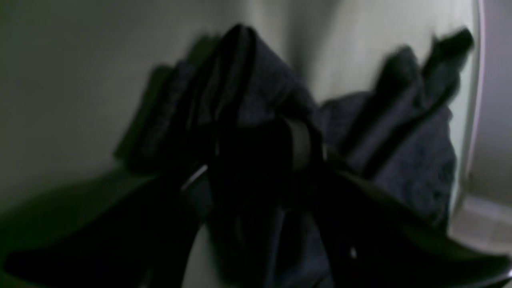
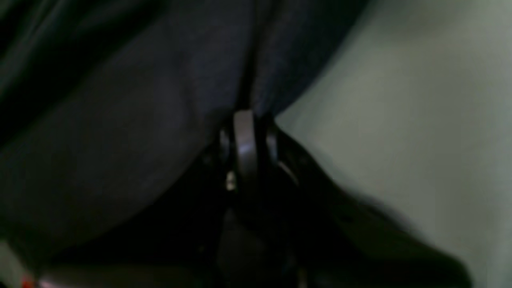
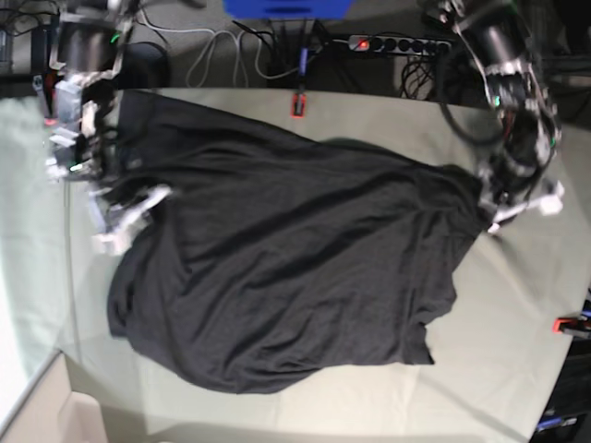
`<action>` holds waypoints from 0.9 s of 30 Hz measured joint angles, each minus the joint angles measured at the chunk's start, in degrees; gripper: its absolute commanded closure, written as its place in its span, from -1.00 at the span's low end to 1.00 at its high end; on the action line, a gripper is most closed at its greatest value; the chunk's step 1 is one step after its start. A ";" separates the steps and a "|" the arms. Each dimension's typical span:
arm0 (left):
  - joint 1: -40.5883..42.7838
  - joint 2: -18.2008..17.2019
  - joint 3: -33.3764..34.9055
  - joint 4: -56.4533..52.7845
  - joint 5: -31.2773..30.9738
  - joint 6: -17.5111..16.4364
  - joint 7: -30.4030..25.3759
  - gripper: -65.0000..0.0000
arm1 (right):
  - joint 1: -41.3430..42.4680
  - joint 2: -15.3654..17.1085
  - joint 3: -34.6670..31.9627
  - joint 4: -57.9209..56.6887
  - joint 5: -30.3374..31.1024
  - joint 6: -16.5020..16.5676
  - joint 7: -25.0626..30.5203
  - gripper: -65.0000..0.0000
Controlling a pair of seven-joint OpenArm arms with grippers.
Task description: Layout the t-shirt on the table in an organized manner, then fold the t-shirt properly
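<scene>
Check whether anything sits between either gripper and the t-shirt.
Nothing visible does. The right gripper is shut on the t-shirt at its edge, and the left gripper is clamped on bunched fabric at the opposite side. The shirt lies on the table.

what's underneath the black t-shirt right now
The t-shirt lies spread over the table, whose pale greenish cloth shows all round it. Whatever lies under the fabric is hidden; no bulge suggests anything. The shirt's rainbow graphic isn't visible, possibly face down.

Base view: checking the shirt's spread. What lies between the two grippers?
In the base view, only the t-shirt, spread over the table.
</scene>
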 measured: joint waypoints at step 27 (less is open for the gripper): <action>-7.69 -5.64 11.04 9.88 -3.80 0.55 0.79 0.39 | -12.72 -7.50 -30.03 31.56 0.92 0.74 -4.92 0.22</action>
